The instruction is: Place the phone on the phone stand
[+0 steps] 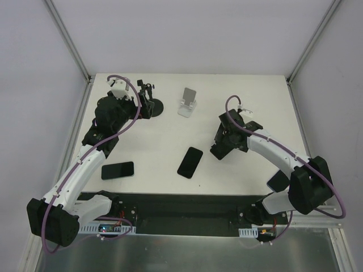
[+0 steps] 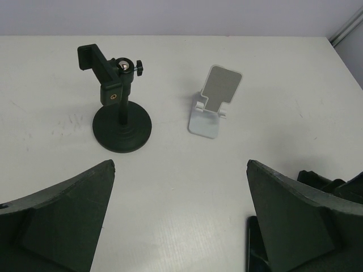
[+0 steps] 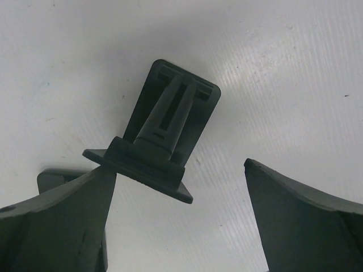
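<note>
Nothing sits on a stand yet, so the job is barely begun. The nearest phone (image 1: 190,162) lies flat on the white surface (image 1: 249,93), roughly midway between the two arms and touched by neither. A second phone (image 1: 118,169) lies flat beside the left arm. A dark slab (image 1: 278,180) half hidden under the right arm may be a third, though I can't be sure.

The right tool (image 3: 178,168) hangs over a small black folding stand (image 3: 161,133), fingers spread wide with the stand showing between them — it grips nothing. The left tool (image 2: 180,165) is far up the surface, just as wide apart and empty. It faces a black clamp stand (image 2: 120,107) on a round base, with a white stand (image 2: 215,102) next to it. Which stand is meant I can't tell. By my reckoning all the work is left: take up a phone, carry it over, and lean it on a stand's ledge.

The overhead view alone gives the lie of the phones, which neither wrist camera shows clearly. It hides the folding stand almost wholly beneath the right wrist, though. The right wrist view shows that stand plainly, its backrest raised and tilted and its base plate on the surface. The left wrist view shows the clamp stand's upright bracket and the white stand's bare backplate — details too small to read from above.
</note>
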Motion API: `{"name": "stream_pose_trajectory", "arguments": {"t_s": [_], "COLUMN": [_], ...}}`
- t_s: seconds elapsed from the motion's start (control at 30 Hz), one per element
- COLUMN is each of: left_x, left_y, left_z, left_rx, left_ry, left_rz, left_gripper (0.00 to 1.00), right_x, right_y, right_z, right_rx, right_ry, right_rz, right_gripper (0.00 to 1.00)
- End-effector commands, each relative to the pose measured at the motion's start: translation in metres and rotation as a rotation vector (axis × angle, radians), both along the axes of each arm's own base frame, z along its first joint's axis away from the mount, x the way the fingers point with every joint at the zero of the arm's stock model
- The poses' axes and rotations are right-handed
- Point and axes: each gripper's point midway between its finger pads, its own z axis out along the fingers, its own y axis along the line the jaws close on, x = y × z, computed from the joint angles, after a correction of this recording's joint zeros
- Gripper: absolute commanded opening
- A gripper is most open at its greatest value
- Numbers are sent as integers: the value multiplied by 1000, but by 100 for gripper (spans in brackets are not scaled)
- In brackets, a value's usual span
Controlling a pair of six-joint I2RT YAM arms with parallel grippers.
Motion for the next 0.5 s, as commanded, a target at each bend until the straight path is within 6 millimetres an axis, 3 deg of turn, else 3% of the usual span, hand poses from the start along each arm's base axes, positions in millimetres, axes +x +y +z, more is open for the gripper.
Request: {"name": "stream_pose_trajectory", "arguments": {"t_s": [0.0,0.13,0.37,0.47], "left_x": [-4,-6,-6,-8], "left_y": [-4,-8,-14,-19], "left_z": [17,20,20,20], "left_rx": [-13,-23,-39,-53], "left_ry": [-59,-64,-54,-48], "left_rz": [-23,-45,-80,-104], "left_gripper": [99,99,99,99], "right_x": [10,14,17,15], "right_y": [-20,-24,0,13], "right_z": [4,12,25,43], "right_rx": [6,-1,27,54], "right_ry": [1,-49,-68,-150], "right_rz": [44,135,388,505], "right_gripper": [99,94,95,97]}}
